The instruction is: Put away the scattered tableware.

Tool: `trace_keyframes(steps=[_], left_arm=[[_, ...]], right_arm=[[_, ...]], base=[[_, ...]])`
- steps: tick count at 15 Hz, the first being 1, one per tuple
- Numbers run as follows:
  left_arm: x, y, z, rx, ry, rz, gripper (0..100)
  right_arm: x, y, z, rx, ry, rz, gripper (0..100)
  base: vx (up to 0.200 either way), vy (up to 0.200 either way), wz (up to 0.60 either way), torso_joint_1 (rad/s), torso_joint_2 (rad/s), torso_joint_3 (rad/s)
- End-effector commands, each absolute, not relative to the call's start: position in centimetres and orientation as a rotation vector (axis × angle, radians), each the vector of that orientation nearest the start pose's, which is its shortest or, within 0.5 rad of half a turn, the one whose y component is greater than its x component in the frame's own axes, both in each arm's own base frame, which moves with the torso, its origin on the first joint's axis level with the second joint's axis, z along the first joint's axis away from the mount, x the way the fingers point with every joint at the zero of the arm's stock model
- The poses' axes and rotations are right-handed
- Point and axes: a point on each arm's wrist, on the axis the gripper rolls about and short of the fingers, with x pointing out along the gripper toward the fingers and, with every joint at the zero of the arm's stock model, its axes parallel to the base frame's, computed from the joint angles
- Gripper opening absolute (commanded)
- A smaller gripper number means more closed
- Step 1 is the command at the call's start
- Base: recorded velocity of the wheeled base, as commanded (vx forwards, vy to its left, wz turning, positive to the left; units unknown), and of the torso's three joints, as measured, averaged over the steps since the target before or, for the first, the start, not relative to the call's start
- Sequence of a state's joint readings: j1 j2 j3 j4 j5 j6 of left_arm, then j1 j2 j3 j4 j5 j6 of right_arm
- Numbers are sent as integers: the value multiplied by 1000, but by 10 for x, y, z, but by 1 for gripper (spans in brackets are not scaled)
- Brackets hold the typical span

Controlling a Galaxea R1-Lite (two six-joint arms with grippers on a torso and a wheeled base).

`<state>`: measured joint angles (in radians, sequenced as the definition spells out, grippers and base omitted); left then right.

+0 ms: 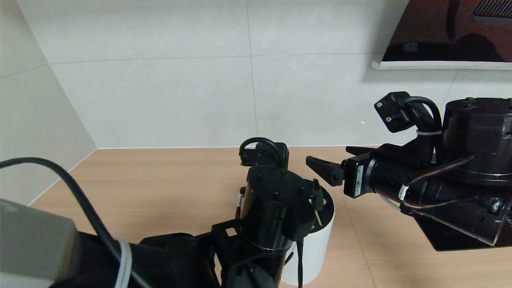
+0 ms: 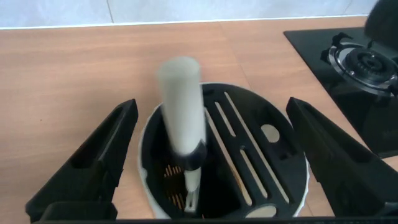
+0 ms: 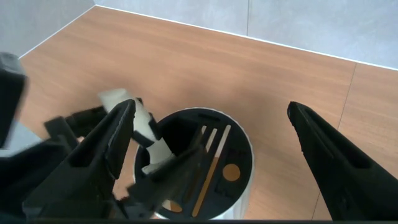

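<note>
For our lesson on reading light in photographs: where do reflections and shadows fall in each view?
Head view: the glossy range hood mirrors dark shapes and throws a soft shadow on the wall tiles beneath. Left wrist view: the burner glints on the black hob; the holder is dark inside. Right wrist view: the countertop is evenly lit, no hard shadows.

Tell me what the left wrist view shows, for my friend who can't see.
A white-handled utensil stands in a round holder with a slotted black top, on a wooden counter. The left hand is open, one finger on each side, not touching it. A stove is nearby.
</note>
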<state>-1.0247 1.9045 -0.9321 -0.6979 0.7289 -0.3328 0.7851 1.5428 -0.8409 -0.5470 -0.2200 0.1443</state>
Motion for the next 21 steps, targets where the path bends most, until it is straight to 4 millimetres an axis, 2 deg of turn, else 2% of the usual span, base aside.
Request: trace_keyframes(steps=[1, 3, 4, 5, 7, 8, 9, 10, 11, 14, 16, 17, 18, 20, 21], left_arm=[[184, -272, 179, -136, 193, -283, 100], [170, -243, 208, -169, 156, -357, 100], [165, -235, 214, -167, 153, -378, 100], [153, -211, 228, -126, 146, -415, 100], [141, -187, 246, -151, 119, -453, 100], [137, -172, 259, -184, 83, -456, 100], [135, -166, 263, -195, 70, -456, 100], [131, -151, 268, -195, 49, -432, 100], [125, -139, 271, -191, 25, -420, 100], [111, -95, 286, -224, -81, -343, 100], [93, -61, 283, -211, -131, -241, 100], [89, -55, 281, -196, -135, -224, 100], [58, -23, 263, -56, -153, -115, 100], [26, -5, 252, 2, -204, -114, 100], [5, 5, 247, 5, -237, -94, 100]], right_arm=[[198, 189, 231, 68, 172, 549, 100], [199, 185, 233, 74, 165, 536, 100], [199, 185, 234, 75, 161, 535, 100], [199, 181, 236, 79, 155, 526, 100], [198, 173, 240, 82, 136, 501, 100], [198, 159, 245, 98, 110, 458, 100], [200, 149, 249, 107, 91, 424, 100], [193, 125, 266, 139, 24, 371, 100], [186, 111, 271, 150, -5, 339, 100], [152, 74, 264, 156, -39, 263, 100], [125, 52, 255, 135, -73, 227, 100], [121, 49, 254, 131, -78, 222, 100], [95, 35, 250, 136, -134, 196, 100], [71, 22, 242, 135, -171, 157, 100], [53, 13, 232, 110, -173, 120, 100]], base=[[0, 0, 0, 0, 0, 0], [0, 0, 0, 0, 0, 0], [0, 0, 0, 0, 0, 0], [0, 0, 0, 0, 0, 0], [0, 0, 0, 0, 0, 0], [0, 0, 0, 0, 0, 0], [0, 0, 0, 0, 0, 0], [0, 0, 0, 0, 0, 0], [0, 0, 0, 0, 0, 0], [0, 0, 0, 0, 0, 0], [0, 0, 0, 0, 0, 0], [0, 0, 0, 0, 0, 0], [0, 0, 0, 0, 0, 0], [0, 0, 0, 0, 0, 0], [0, 0, 0, 0, 0, 0]])
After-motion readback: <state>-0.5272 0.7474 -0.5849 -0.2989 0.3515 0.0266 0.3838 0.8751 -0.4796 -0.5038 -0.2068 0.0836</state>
